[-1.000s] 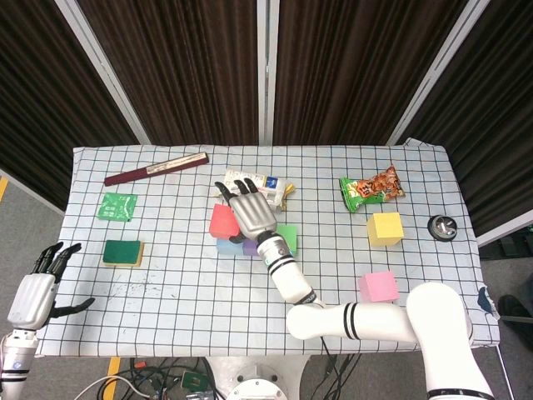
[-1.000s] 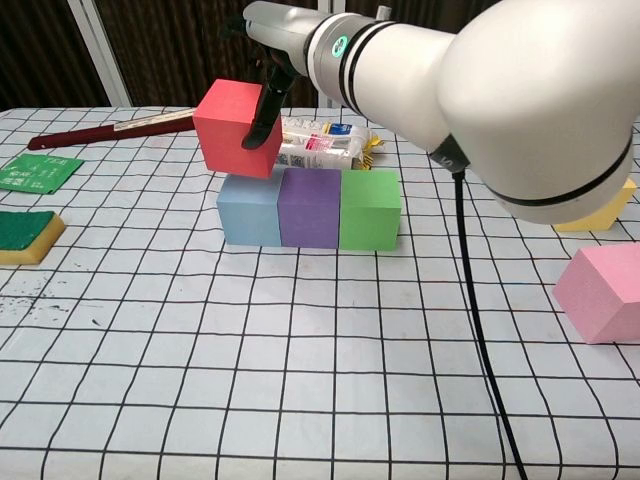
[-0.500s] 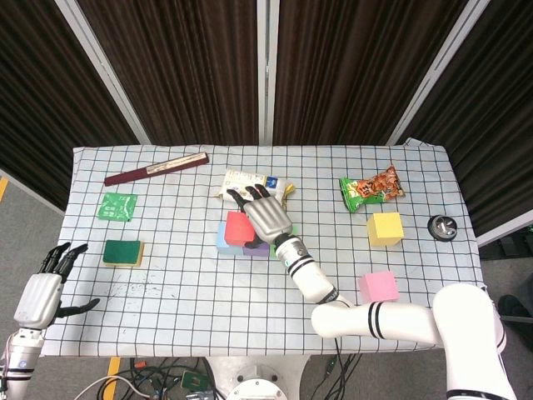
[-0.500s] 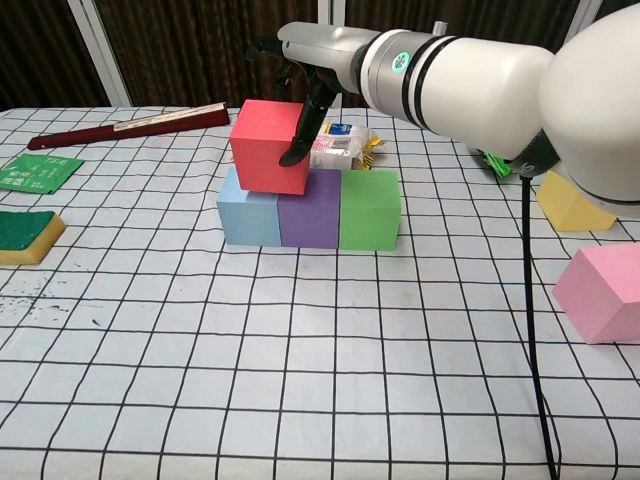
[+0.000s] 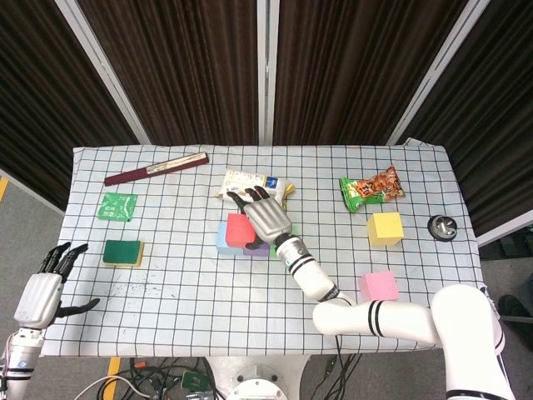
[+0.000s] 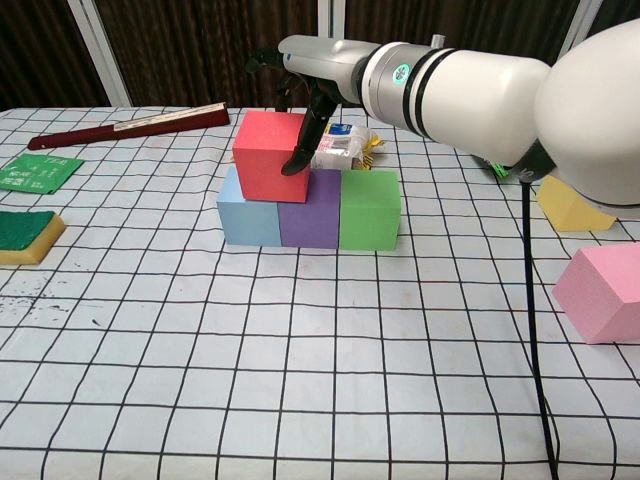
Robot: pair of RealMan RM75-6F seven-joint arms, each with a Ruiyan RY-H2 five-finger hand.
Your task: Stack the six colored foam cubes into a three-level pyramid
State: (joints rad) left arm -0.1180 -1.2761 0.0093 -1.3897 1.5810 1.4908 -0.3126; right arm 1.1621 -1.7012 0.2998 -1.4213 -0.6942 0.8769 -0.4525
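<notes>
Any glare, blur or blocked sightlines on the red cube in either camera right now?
Head view: sharp and evenly lit, but the right hand covers part of the red cube. Chest view: the red cube is crisp, no glare; the near forearm looms large.

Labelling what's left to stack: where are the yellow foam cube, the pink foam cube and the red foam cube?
yellow foam cube [image 5: 385, 227], head view, top face.
pink foam cube [image 6: 608, 292], chest view, front face.
red foam cube [image 6: 266, 160], chest view, front face.
</notes>
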